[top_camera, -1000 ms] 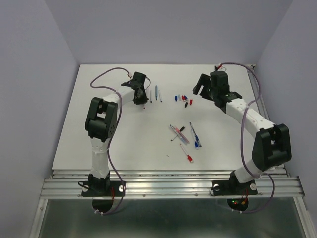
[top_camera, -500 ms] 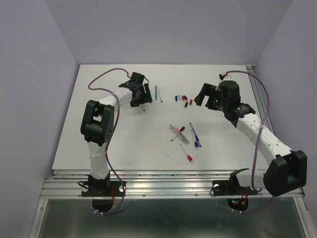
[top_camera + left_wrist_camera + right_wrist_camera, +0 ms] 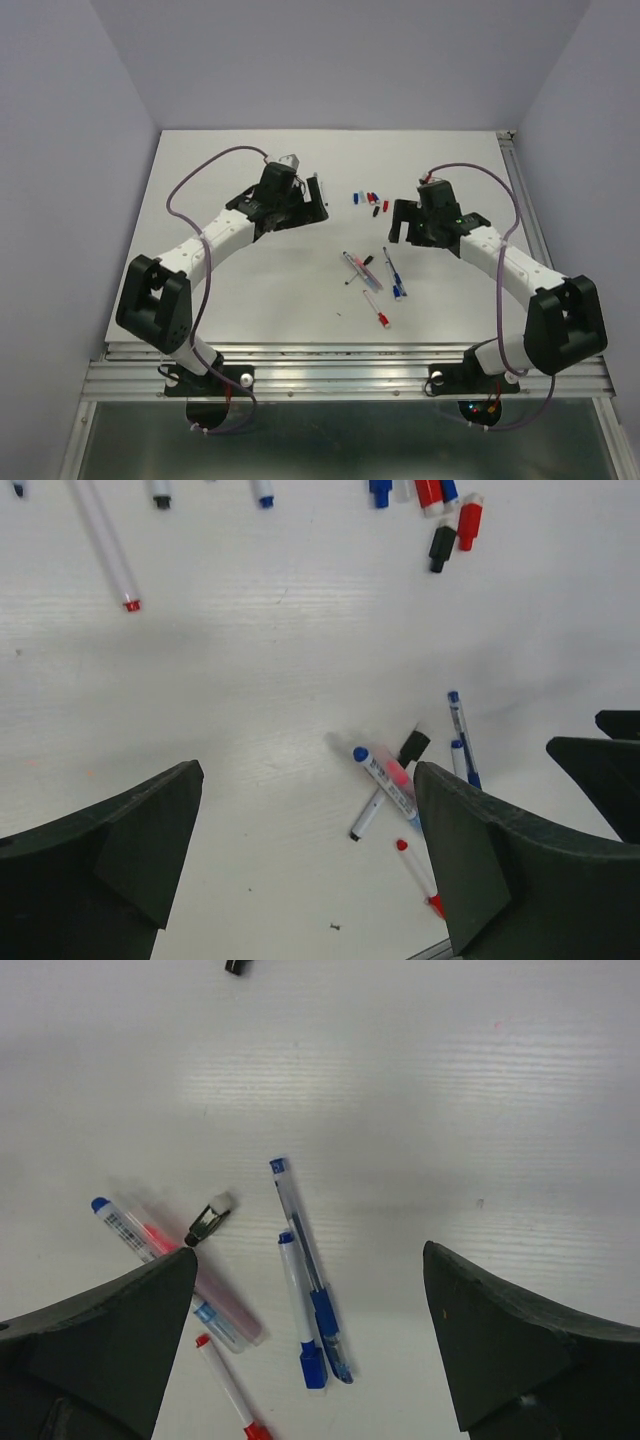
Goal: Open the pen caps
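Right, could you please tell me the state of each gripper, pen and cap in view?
left gripper, open, holding nothing.
right gripper, open, holding nothing.
blue pens, both capped, lying side by side.
red pen, capped, lying flat.
loose caps, off any pen, lying clustered.
white barrel, red end bare, no cap on it.

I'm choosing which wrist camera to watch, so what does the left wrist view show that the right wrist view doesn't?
Left wrist only: the loose caps in red and blue along the top, and the bare barrels at top left.
Right wrist only: the two blue pens at full length, capped ends included.
Both: the crossed pen pile on the white table, seen between wide-open fingers holding nothing.
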`<state>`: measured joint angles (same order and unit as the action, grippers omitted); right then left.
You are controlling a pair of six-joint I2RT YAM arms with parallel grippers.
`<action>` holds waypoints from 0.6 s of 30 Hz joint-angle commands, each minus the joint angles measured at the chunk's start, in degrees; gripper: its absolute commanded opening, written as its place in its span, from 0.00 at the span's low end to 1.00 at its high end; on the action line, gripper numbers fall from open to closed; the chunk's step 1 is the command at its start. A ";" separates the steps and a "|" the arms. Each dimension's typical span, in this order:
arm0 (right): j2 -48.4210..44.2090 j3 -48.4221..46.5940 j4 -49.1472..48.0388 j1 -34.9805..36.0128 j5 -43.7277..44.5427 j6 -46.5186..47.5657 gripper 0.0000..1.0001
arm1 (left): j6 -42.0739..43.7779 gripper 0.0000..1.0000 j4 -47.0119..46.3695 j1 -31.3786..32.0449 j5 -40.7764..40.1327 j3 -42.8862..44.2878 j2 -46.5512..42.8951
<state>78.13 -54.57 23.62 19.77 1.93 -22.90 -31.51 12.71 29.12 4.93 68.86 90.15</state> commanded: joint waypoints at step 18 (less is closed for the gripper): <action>19.78 -6.96 -4.54 10.46 13.01 -0.58 0.48 | -2.95 0.99 -1.37 1.73 -1.41 -12.08 -11.49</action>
<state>97.10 -57.93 22.59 29.74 12.40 -23.51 -34.44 12.60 30.70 4.38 57.23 80.07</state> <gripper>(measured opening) 0.513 0.986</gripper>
